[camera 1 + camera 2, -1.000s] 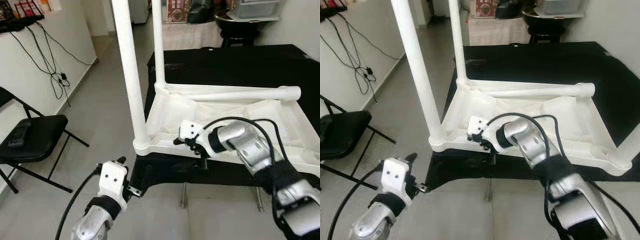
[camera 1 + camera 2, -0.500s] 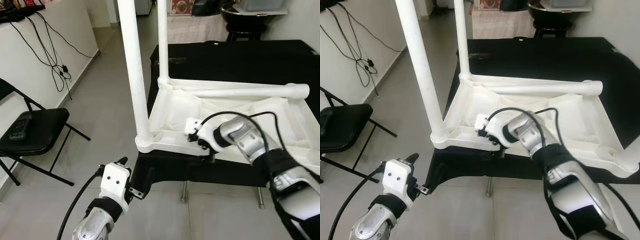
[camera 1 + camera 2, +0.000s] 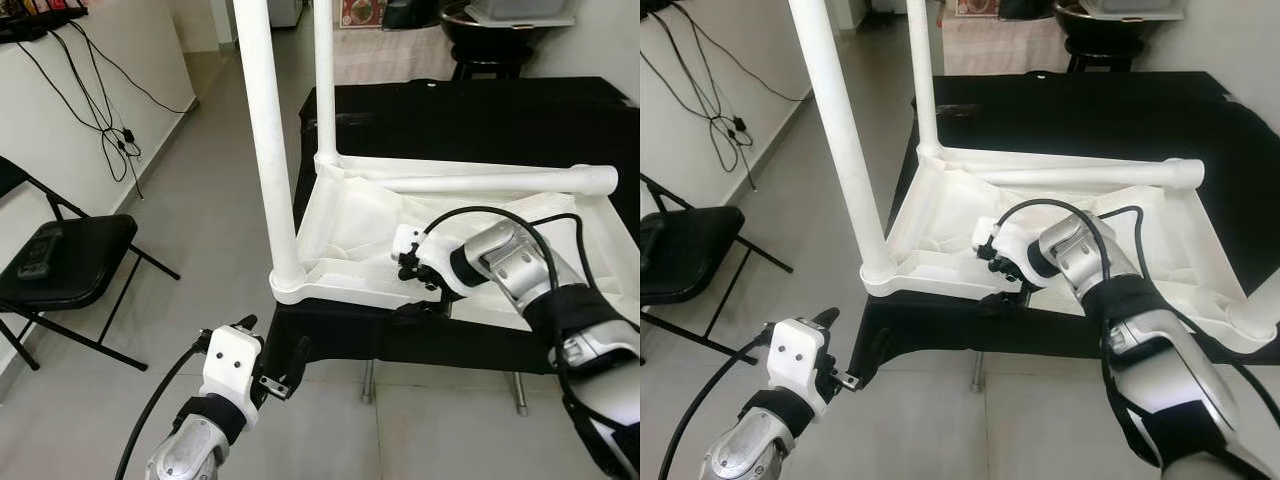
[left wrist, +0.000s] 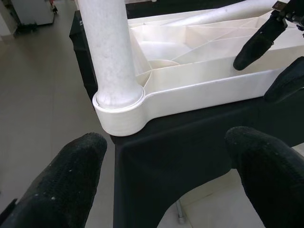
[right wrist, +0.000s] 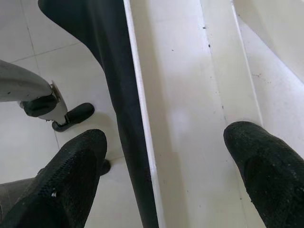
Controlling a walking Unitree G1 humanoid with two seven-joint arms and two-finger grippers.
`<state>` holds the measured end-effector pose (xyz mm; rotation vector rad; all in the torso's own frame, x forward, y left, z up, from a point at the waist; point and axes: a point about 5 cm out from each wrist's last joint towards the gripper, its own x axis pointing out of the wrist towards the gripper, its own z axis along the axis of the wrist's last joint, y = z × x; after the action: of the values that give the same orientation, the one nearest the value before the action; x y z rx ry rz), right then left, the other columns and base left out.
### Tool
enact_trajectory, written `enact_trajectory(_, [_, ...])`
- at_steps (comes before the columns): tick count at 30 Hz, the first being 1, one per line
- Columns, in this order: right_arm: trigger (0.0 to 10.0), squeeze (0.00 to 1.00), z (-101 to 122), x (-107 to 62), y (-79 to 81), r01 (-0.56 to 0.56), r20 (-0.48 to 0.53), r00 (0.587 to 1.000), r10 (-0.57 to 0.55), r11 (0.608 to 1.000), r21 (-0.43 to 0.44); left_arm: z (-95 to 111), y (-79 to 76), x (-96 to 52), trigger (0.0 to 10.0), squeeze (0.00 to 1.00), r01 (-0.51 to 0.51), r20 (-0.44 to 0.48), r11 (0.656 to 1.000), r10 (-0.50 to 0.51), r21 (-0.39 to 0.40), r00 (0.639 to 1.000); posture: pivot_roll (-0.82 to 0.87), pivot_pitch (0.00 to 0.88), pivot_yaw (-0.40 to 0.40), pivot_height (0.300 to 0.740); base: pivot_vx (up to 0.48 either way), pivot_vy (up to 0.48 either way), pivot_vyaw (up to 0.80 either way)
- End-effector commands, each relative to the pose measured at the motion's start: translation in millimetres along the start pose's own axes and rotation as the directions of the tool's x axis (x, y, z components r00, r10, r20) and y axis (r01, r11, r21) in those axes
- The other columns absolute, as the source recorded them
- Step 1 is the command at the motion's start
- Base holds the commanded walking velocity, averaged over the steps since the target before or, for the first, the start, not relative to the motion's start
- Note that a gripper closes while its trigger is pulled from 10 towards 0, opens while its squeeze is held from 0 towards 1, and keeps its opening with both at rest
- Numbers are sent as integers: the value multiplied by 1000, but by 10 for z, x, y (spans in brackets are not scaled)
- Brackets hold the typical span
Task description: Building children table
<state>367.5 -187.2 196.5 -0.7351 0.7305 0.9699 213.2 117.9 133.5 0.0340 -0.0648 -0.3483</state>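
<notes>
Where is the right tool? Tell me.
The right tool straddles the near rim of the upturned white table, open, right of the near corner leg.

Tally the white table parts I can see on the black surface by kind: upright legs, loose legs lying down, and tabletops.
Upright legs screwed in: 2, near corner and far corner
Loose leg lying across the frame: 1
Upside-down tabletop: 1
Total: 4 white parts. A further leg may stand at the right edge, cut off.

Head stereo downward; wrist close-ups.
</notes>
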Motion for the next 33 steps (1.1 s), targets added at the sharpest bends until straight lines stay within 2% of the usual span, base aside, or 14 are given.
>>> enact_trajectory(1, [6000,0,-15,-22,-31,26,-17,1000,-25,1000,16,-24,10,-6,10000,0,3,-22,1000,-3,10,1000,-95,122,35,740,0,0,0])
enact_trajectory(2, [6000,0,-19,-21,-32,27,-21,999,-27,999,20,-24,9,-5,10000,0,4,-22,1000,-4,10,1000,-95,122,35,740,0,0,0])
enact_trajectory(3, [706,0,-26,-15,-37,37,-28,999,-36,999,25,-25,8,-3,10000,0,4,-22,1000,-4,11,1000,-95,122,34,740,0,0,0])
enact_trajectory(4, [0,0,-30,-11,-41,45,-33,999,-44,999,30,-25,8,-1,10000,0,4,-22,1000,-4,11,1000,-95,122,34,740,0,0,0])
enact_trajectory(18, [0,0,57,70,-16,53,-4,999,-53,998,40,-20,-1,3,10000,0,-1,-19,1000,2,10,1000,-93,122,29,740,0,0,0])
enact_trajectory(25, [0,0,149,164,6,77,43,996,-81,994,81,-18,0,4,10000,0,-4,-18,1000,4,8,1000,-93,124,29,740,0,0,0])
enact_trajectory(33, [0,0,469,292,29,137,174,969,-176,968,211,-5,5,-8,10000,0,-1,-18,1000,1,11,1000,-68,130,36,740,0,0,0])
